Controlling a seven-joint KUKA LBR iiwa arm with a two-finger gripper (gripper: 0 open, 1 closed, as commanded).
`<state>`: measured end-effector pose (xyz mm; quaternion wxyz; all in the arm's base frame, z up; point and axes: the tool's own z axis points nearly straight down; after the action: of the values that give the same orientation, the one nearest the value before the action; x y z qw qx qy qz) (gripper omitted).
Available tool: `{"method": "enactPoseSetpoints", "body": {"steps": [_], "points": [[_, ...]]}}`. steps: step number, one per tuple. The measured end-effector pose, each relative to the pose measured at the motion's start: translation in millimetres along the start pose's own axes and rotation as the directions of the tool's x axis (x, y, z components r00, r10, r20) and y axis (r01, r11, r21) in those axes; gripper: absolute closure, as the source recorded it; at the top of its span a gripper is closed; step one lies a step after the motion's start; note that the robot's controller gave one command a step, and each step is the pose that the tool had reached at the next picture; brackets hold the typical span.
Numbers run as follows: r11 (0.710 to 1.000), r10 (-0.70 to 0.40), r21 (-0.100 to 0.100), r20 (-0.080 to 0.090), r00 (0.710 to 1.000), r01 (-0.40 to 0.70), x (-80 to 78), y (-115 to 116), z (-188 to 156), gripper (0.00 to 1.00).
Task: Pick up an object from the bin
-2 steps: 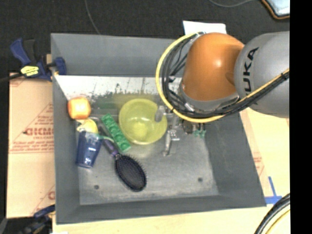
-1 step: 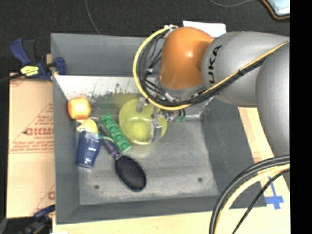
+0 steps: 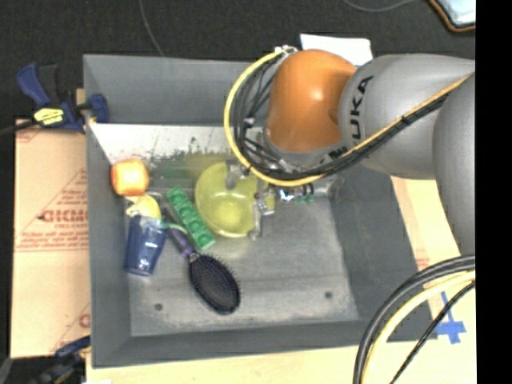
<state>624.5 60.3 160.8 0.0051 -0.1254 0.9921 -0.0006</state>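
grey metal bin [image 3: 344,294] seen from above, with the arm [image 3: 416,110] in from the right and bent down over the bin's upper middle. on the wrist, a rounded orange cover [image 3: 308,98], ringed on its left by a loop of yellow and black cables [image 3: 234,110]. gripper [image 3: 258,206] low at the right rim of a translucent yellow-green bowl [image 3: 214,206], touching it or very nearly so; open or closed, cannot tell, with the wrist hiding most of it from above, and no way to confirm a hold on the bowl. bowl itself on the floor of the bin near the back wall, mouth turned upward, partly tucked under the wrist. just left of it, a green studded strip [image 3: 190,218], slanting from upper left to lower right, its lower end against the bowl's lower left edge. below the bowl and apart from the gripper, a black oval hairbrush [image 3: 214,282] with a purple handle, head toward the lower right, handle pointing up-left toward the green strip. further left, a blue cup [image 3: 144,246] lying tilted, with a small yellow thing [image 3: 144,206] just above it. in the upper left corner, close to the back wall, a round orange-red thing [image 3: 130,177], well apart from the gripper.
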Motion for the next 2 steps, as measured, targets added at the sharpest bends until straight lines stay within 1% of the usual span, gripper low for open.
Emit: {"method": "enactPoseSetpoints", "body": {"steps": [1, 2], "points": [[0.99, -0.138, -0.002, -0.003, 0.99, 0.138, 27.5, -48, 42, 0.0], [0.98, -0.2, 0.001, 0.01, 0.98, 0.2, 22.9, -30, 90, 0.0]]}}
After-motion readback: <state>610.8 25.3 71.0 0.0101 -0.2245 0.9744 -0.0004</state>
